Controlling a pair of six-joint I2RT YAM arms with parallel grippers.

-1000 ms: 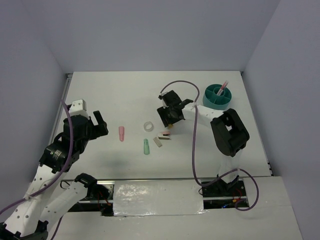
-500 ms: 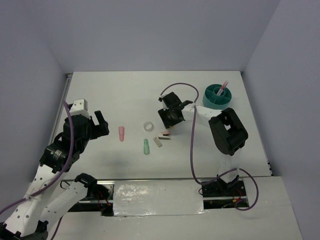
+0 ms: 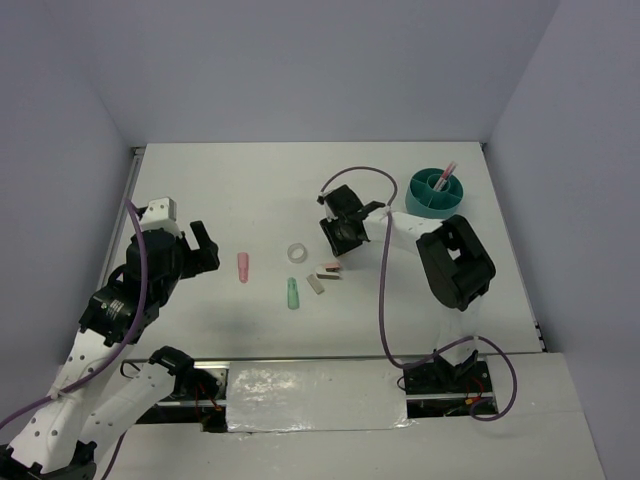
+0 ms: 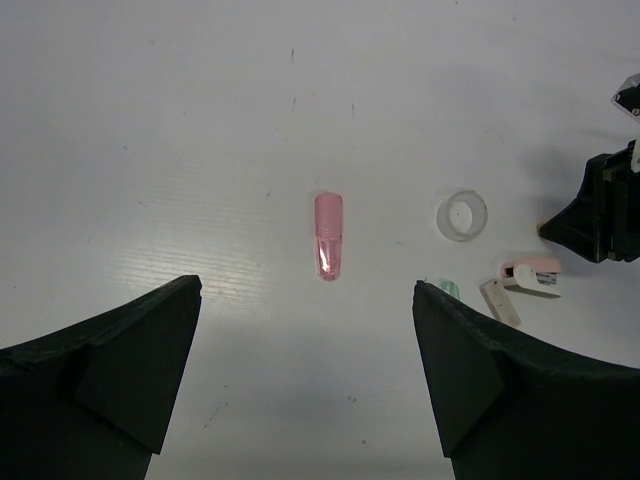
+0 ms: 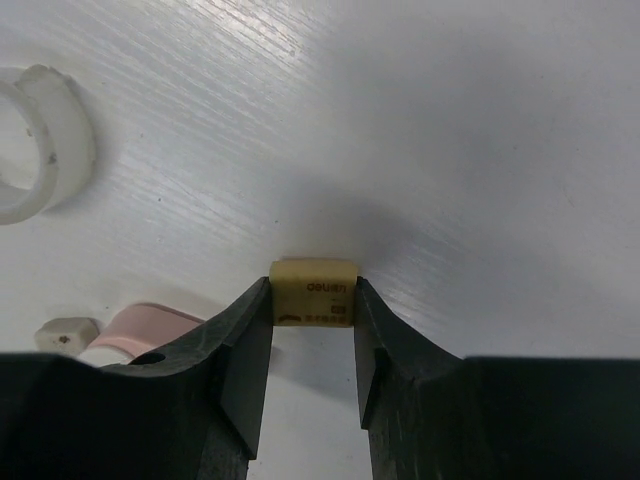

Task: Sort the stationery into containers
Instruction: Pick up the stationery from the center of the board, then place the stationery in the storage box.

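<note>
The right gripper (image 5: 312,302) has its matte black fingers pinched narrowly on a small tan block (image 5: 313,288), a rubbery little rectangle with rounded corners and faint printing on its face. Its longer side runs straight across from one finger to the other, and it sits low over the white table (image 5: 450,120), whose surface shows a fine brushed grain. Just beside it lie a pink-and-white piece (image 5: 150,322) and a small grey block (image 5: 65,333), with the translucent white tape ring (image 5: 35,140) lying flat a bit further off. The left gripper (image 4: 305,290) hangs spread wide and empty, and the short pink stub (image 4: 328,237) lies between its fingers in the wrist view. That stub is glossy and see-through, with its long axis running near to far. The mint-green stub (image 3: 293,293) lies nearly parallel to it, close to the blocks. At the far right stands the round teal organiser (image 3: 418,206), smooth plastic with inner dividers. The thin pink pen (image 3: 447,174) stands in it, leaning with its top towards the far right. A purple cable (image 3: 385,270) loops along the right arm.
</note>
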